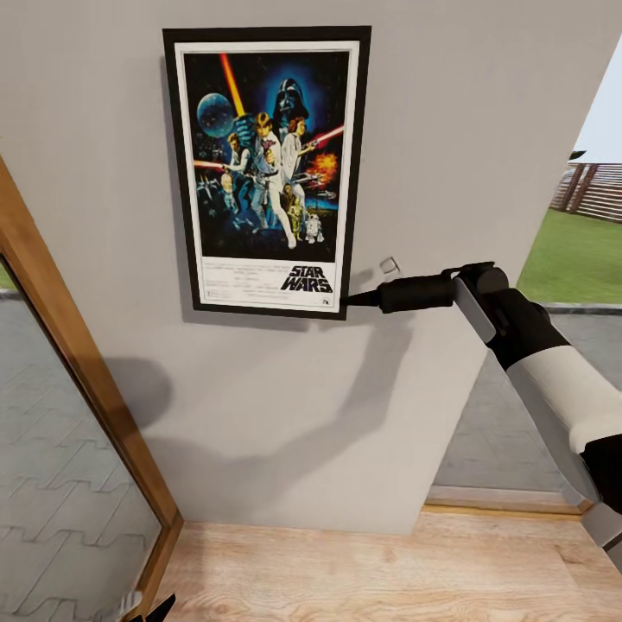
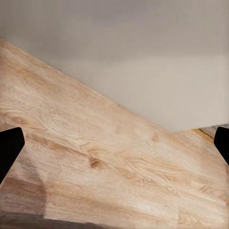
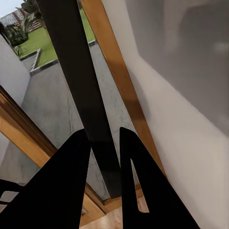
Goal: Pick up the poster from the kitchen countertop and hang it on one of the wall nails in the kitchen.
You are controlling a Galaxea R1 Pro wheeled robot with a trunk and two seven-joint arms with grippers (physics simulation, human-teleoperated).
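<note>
Right claw (image 1: pixel 350 301) pinching poster (image 1: pixel 266 164) at lower right frame corner, poster upright against wall (image 1: pixel 449 130), long axis vertical

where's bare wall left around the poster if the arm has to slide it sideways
Free: pale wall right of the framed Star Wars poster up to the wall's corner, and below it down to the wooden floor. Tighter on its left, toward the slanted wooden door frame. The right gripper occupies its lower right corner.
</note>
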